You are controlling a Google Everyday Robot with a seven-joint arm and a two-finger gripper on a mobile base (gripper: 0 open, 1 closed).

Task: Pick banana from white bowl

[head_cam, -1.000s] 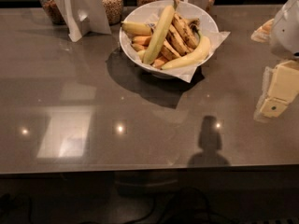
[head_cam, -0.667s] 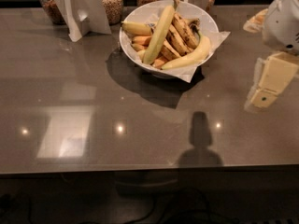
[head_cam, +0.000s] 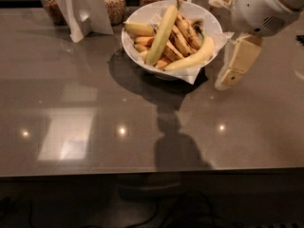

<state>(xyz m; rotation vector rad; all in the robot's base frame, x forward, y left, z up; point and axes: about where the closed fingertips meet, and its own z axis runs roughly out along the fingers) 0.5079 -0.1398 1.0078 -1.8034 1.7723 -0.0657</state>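
The white bowl (head_cam: 135, 49) lined with white paper stands at the back middle of the grey table. The long, nearly straight greenish-yellow banana (head_cam: 162, 34) lies diagonally on top of the pile in it. A curved pale-yellow banana (head_cam: 194, 59) lies along the bowl's right front, and brown-spotted bananas (head_cam: 183, 32) lie between them. My gripper (head_cam: 232, 70) hangs just right of the bowl, above the table, cream fingers pointing down; the white arm housing (head_cam: 259, 8) is above it.
Glass jars of grain (head_cam: 114, 4) stand behind the bowl at the table's back edge. A white folded card stand (head_cam: 85, 8) is at the back left. The table's front edge (head_cam: 152, 172) runs across the lower part of the view.
My arm and gripper have moved left and toward the bowl. The bananas and bowl have not moved.
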